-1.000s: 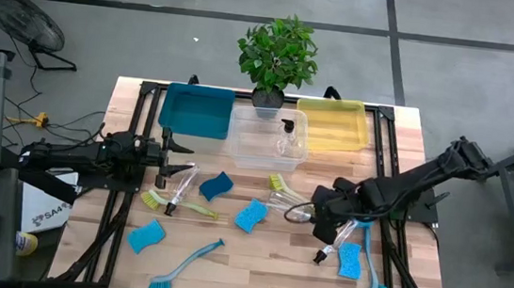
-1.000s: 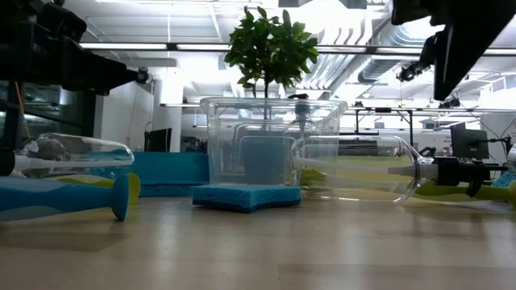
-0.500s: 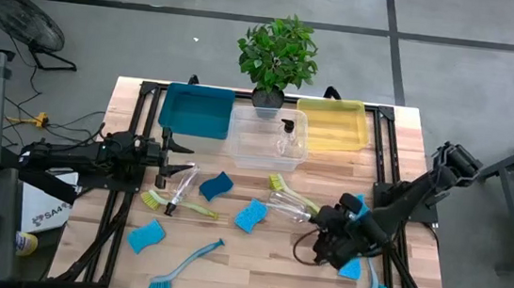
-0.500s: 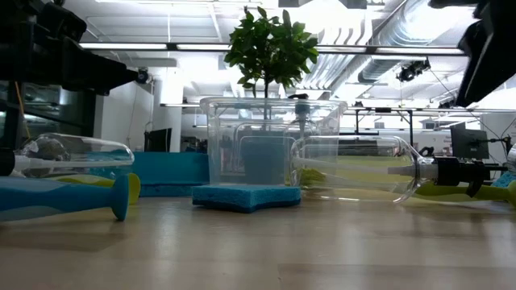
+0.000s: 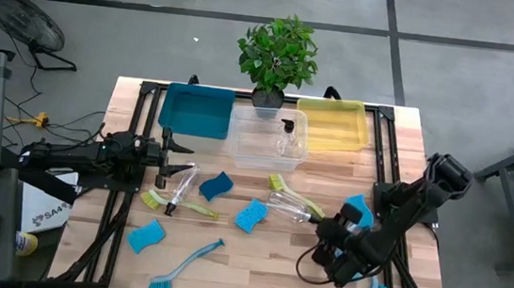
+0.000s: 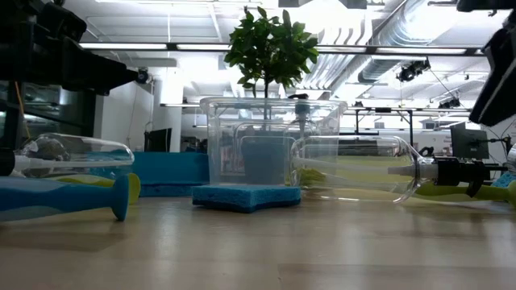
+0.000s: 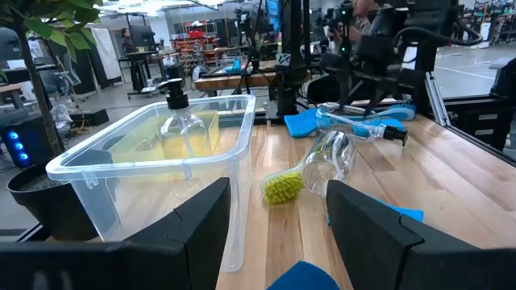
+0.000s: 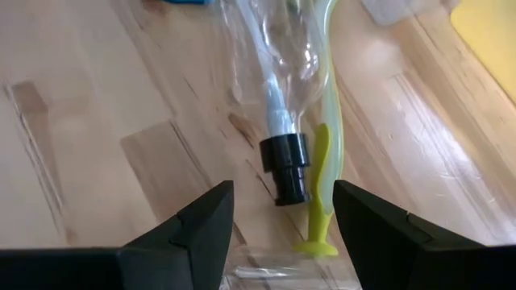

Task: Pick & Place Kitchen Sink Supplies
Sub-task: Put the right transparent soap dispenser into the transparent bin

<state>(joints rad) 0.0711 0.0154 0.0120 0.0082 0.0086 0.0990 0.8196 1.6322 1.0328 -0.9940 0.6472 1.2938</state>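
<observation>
My right gripper (image 8: pixel 282 234) has swung back toward the front of the table over the last second, jaws apart and empty, now lined up on the pump bottle (image 8: pixel 278 97) lying across a yellow-green dish brush (image 8: pixel 322 181), which crowds the grab. Left gripper (image 5: pixel 169 152) waits open by another bottle (image 5: pixel 180 187).
</observation>
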